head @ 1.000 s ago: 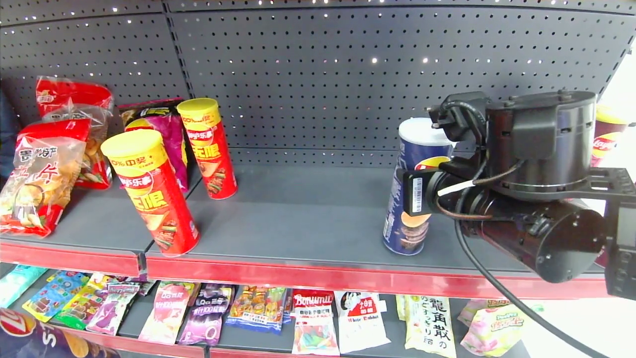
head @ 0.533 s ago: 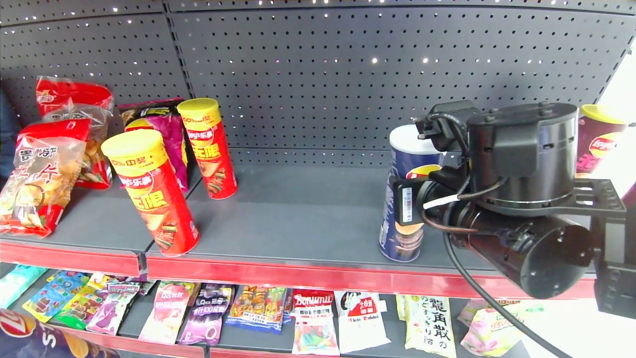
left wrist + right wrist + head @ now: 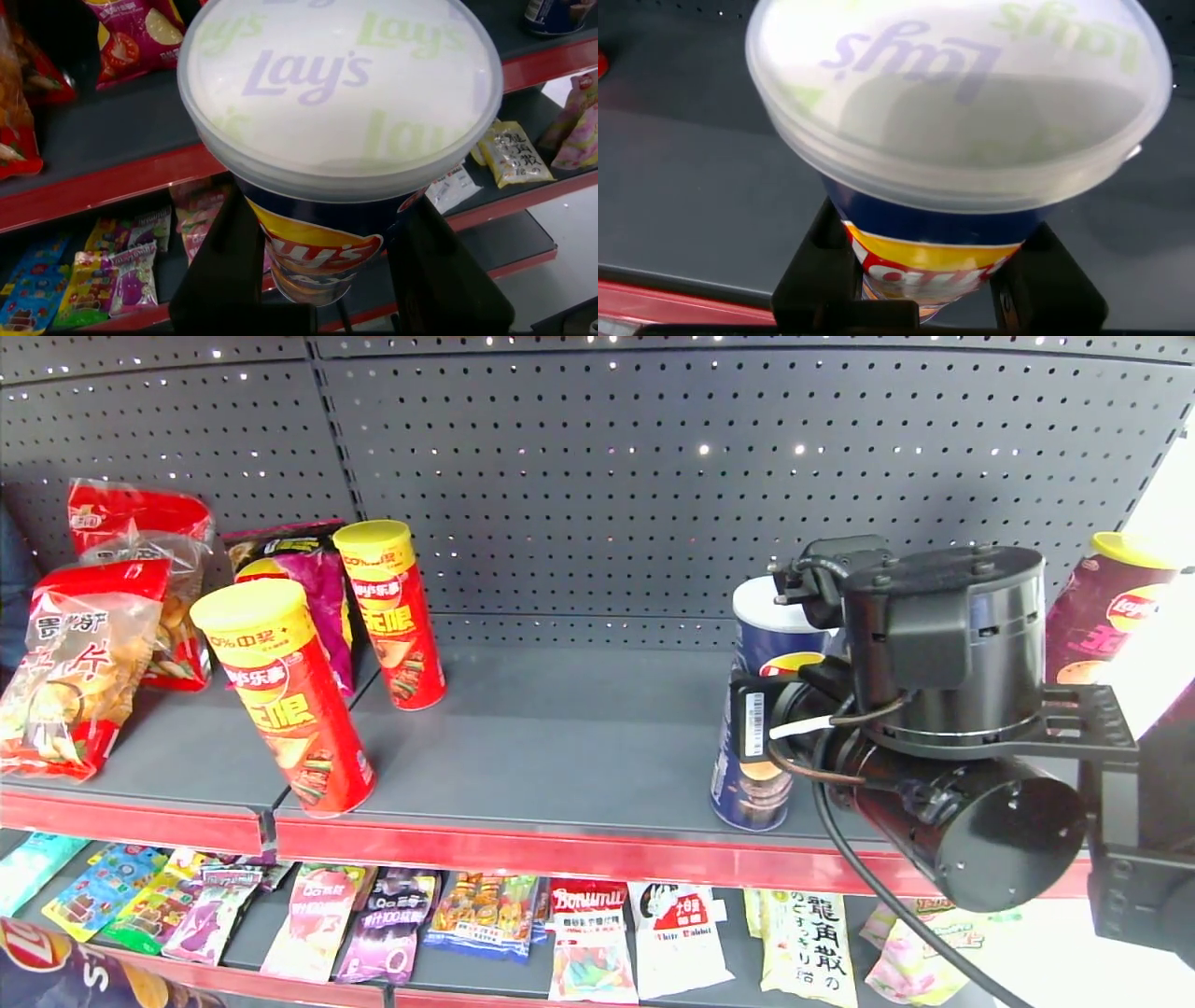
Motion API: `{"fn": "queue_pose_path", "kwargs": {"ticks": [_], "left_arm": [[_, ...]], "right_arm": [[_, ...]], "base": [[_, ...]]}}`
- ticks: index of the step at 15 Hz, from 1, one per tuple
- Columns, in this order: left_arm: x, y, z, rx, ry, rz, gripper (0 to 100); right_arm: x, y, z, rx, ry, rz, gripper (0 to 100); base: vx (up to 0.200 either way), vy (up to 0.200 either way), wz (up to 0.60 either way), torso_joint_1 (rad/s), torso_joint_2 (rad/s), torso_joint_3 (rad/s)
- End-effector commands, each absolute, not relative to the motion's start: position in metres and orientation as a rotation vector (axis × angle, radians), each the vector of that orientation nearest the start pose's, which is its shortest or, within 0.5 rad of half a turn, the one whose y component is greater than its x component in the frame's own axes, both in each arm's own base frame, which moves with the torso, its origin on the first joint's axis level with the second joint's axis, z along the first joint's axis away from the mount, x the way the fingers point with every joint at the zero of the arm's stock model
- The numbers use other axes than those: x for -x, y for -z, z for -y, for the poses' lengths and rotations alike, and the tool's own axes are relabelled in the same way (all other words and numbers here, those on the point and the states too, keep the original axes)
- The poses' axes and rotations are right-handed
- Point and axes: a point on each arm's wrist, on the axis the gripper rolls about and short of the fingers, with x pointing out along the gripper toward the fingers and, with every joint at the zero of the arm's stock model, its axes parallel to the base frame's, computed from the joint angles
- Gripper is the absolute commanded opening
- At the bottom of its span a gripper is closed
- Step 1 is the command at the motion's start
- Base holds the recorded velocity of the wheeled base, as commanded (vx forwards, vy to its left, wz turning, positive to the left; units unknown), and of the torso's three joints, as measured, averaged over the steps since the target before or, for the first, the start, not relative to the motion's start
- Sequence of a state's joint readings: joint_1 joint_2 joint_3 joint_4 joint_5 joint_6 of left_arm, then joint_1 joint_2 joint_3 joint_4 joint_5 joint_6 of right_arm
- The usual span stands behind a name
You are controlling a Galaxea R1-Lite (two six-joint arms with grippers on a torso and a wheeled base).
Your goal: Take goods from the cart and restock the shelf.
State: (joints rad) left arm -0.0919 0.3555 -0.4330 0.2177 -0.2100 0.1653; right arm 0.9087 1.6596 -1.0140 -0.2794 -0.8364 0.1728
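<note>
Glossy black cylindrical wrist [image 3: 943, 653], black cable [image 3: 825, 821]

The black right gripper [image 3: 761, 728] clasps a blue cylindrical chip can [image 3: 750, 789] with a white plastic lid, upright near the red front lip of the grey metal shelf [image 3: 579, 737], well apart from the front red yellow-lidded chip can [image 3: 289, 700] and the rear red yellow-lidded chip can [image 3: 392, 616] at the left.

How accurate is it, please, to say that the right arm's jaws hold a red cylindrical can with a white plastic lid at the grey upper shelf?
Only the colour is wrong: the cylindrical can with the white plastic lid is dark blue, not red, as the head view shows. The right arm's jaws do hold it at the grey upper shelf.
</note>
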Motion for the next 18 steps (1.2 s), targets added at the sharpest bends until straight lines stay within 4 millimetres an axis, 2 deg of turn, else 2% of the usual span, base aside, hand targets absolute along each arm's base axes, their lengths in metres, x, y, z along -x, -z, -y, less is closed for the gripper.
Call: {"fn": "queue_pose_path", "kwargs": {"ticks": [1, 4, 18], "left_arm": [[0.012, -0.179, 0.004, -0.156, 0.313, -0.116, 0], [0.012, -0.177, 0.004, -0.155, 0.313, -0.121, 0], [0.012, -0.177, 0.004, -0.155, 0.315, -0.124, 0]], "right_arm": [[-0.199, -0.219, -0.229, 0.109, -0.05, -0.241, 0], [-0.2, -0.223, -0.23, 0.094, -0.045, -0.23, 0], [-0.19, -0.21, -0.235, 0.128, -0.079, -0.261, 0]], "base": [[0.0, 0.0, 0.0, 0.0, 0.0, 0.0], [0.0, 0.0, 0.0, 0.0, 0.0, 0.0], [0.0, 0.0, 0.0, 0.0, 0.0, 0.0]]}}
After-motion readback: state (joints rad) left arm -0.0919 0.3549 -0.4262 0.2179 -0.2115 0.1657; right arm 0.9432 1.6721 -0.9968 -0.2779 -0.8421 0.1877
